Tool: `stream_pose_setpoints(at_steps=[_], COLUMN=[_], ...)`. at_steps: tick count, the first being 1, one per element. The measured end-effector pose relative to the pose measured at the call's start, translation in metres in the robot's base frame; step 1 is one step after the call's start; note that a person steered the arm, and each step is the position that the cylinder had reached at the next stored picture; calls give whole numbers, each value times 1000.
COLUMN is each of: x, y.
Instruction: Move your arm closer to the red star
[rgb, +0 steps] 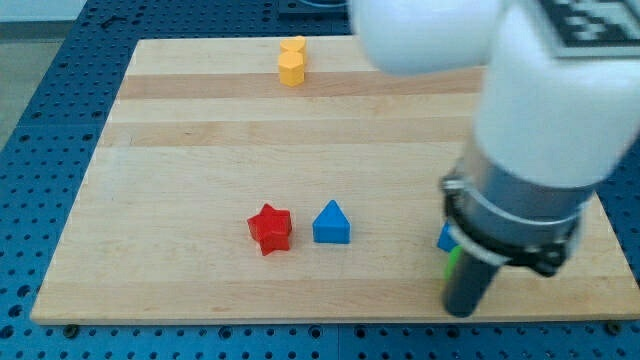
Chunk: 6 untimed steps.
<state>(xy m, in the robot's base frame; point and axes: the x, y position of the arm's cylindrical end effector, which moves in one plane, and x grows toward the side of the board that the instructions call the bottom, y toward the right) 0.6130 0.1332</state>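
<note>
1. The small red star-shaped block (270, 229) — the one I am meant to approach — sits on the pale wooden board (200, 140) in its lower half, left of centre, just beside a blue block with a peaked, house-like top (331, 223) on its right; a narrow gap shows between them.
2. My tip (462, 310), the lower end of the dark rod, stands near the board's bottom edge at the view's right, well apart from the red star, with the blue peaked block between us.
3. There is no pincer here, so nothing is held — the rod only pushes.
4. Beside the rod, partly hidden by the arm, peek a blue piece (446, 238) and a green sliver (453, 258); shapes unclear.
5. A yellow block (291, 62) rests near the top edge, well clear of any likely path.
6. A black-and-white patterned marker (592, 18) shows on the arm at the top right; no readable writing or brand anywhere.
</note>
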Motion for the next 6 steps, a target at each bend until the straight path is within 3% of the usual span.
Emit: stream_pose_setpoints(at_steps=[2, 4, 5, 6], x=[5, 5, -23, -67], y=[12, -175, -228, -212])
